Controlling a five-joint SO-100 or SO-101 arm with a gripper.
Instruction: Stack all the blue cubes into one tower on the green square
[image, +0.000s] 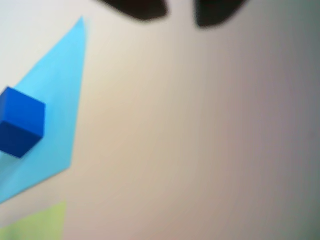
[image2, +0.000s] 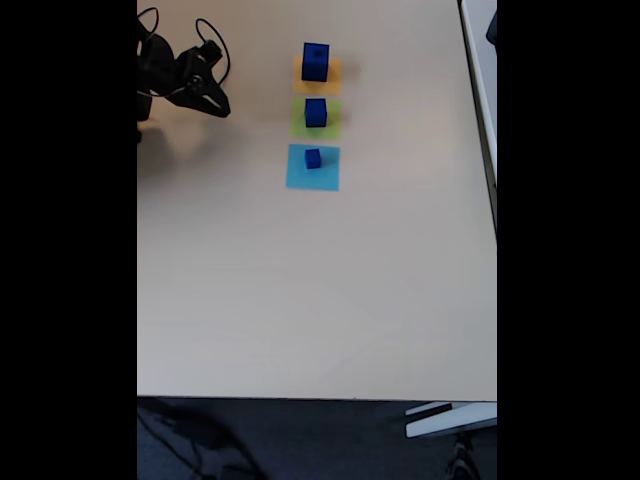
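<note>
Fixed view: blue cubes (image2: 316, 111) on separate squares.

Worktop (image2: 320, 290): pale beige, matte, evenly lit. Dark grey floor (image2: 330, 440) below its near edge, far from pincer; a pale furniture foot (image2: 450, 420) there.

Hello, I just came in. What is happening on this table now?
A robot arm is about to stack blue cubes, but nothing is stacked yet. In the fixed view its tool hangs at the upper left, away from the cubes and holding nothing. The large cube sits on the orange square, the medium cube on the green square, and the small cube on the light-blue square.
</note>
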